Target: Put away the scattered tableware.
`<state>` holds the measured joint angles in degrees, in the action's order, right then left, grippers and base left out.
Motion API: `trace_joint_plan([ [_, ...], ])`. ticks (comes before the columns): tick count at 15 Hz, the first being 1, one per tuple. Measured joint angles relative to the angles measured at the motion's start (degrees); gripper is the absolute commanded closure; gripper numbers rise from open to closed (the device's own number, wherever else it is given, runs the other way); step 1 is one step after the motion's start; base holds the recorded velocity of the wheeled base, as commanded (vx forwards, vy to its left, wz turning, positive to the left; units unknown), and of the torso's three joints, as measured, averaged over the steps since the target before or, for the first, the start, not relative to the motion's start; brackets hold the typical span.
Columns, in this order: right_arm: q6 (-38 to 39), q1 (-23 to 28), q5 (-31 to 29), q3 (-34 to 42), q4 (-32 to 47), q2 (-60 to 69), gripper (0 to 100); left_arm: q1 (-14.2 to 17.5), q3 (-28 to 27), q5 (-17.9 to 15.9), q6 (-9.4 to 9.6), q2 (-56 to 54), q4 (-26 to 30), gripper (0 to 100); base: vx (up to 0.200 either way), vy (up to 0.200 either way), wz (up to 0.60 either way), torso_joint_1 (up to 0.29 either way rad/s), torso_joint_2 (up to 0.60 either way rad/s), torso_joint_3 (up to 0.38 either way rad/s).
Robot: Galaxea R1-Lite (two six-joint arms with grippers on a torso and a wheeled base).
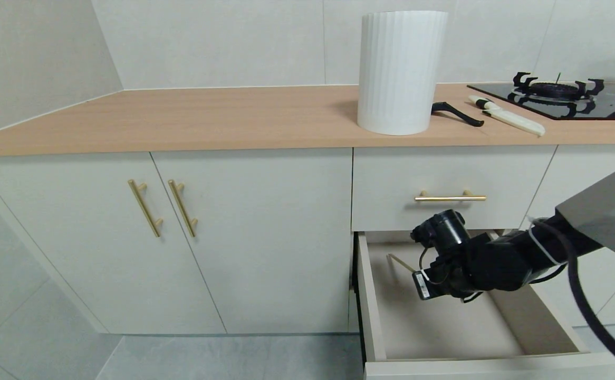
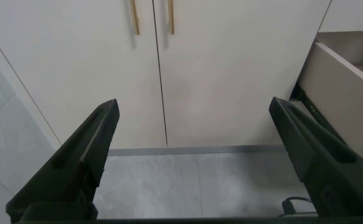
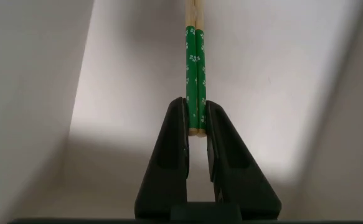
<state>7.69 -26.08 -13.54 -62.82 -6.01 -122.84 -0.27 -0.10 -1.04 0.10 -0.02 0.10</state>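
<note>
Right end effector [image 3: 195, 121] clenched around a pair of green-handled wooden chopsticks [image 3: 195, 62], held low inside the open pale drawer [image 1: 371, 316], likely for laying them down. Left end effector [image 2: 193, 109] hangs released, beside the drawer.

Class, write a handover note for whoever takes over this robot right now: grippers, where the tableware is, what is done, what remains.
Right gripper: shut on green-handled chopsticks, held inside the open drawer.
Left gripper: open, empty, low before the cabinet doors.
On the countertop, beside the white ribbed container: a white knife and a black-handled utensil.
Done: drawer open, chopsticks picked up.
Left: release chopsticks, likely fetch knife and utensil, close drawer.
</note>
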Motion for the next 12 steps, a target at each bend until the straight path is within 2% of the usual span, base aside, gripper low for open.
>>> trace_joint_plan([
  [12,0.2,-1.2,-1.2,-0.8,-2.5,-13.5,100,0.0,0.0,0.0,0.0,0.0,0.0,0,0.0,0.0,0.0,0.0,0.0,0.0],
])
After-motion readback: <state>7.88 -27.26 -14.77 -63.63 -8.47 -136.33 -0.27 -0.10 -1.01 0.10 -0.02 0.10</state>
